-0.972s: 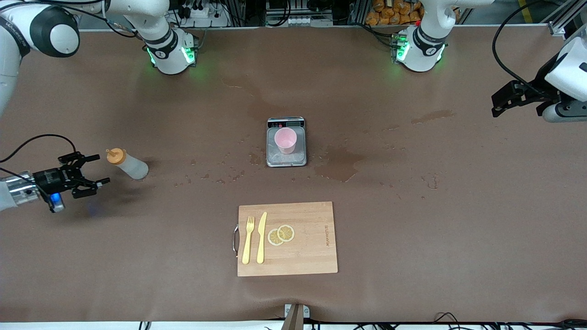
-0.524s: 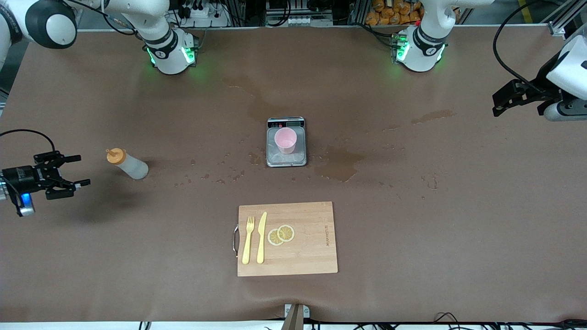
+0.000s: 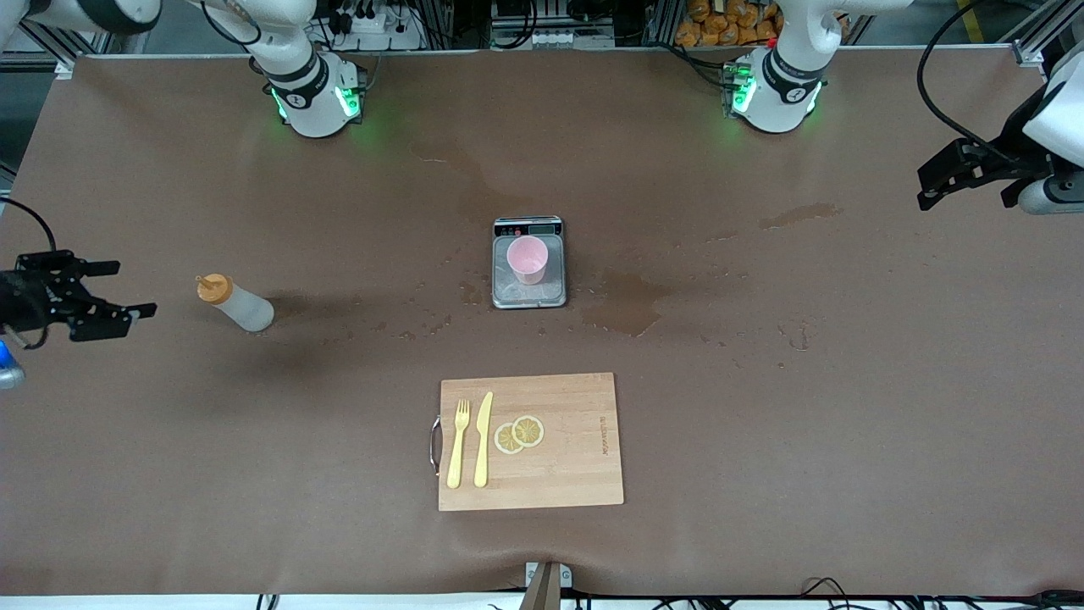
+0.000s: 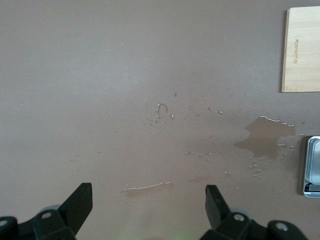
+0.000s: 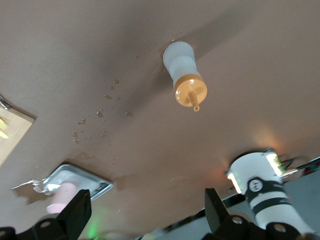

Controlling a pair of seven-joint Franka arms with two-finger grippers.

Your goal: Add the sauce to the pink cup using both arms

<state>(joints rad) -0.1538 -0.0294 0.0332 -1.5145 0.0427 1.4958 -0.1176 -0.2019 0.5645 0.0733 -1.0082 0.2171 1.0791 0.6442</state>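
Observation:
The sauce bottle [image 3: 237, 303], whitish with an orange cap, stands on the brown table toward the right arm's end. It also shows in the right wrist view [image 5: 184, 75]. The pink cup [image 3: 527, 258] stands on a small steel scale [image 3: 529, 295] at the table's middle, and shows blurred in the right wrist view [image 5: 61, 196]. My right gripper [image 3: 135, 288] is open and empty, over the table's edge, apart from the bottle; its jaws stand wide [image 5: 146, 200]. My left gripper [image 3: 925, 188] is open and empty over the left arm's end of the table [image 4: 149, 192].
A wooden cutting board [image 3: 576, 474] with a yellow fork [image 3: 457, 445], a knife [image 3: 483, 440] and two lemon slices [image 3: 519, 434] lies nearer the front camera than the scale. Wet stains [image 3: 627, 309] spread beside the scale. The scale's edge [image 4: 312, 165] shows in the left wrist view.
My right gripper has drawn back from the bottle toward the table's end, still open. My left gripper has shifted slightly outward. The bottle and cup have not moved.

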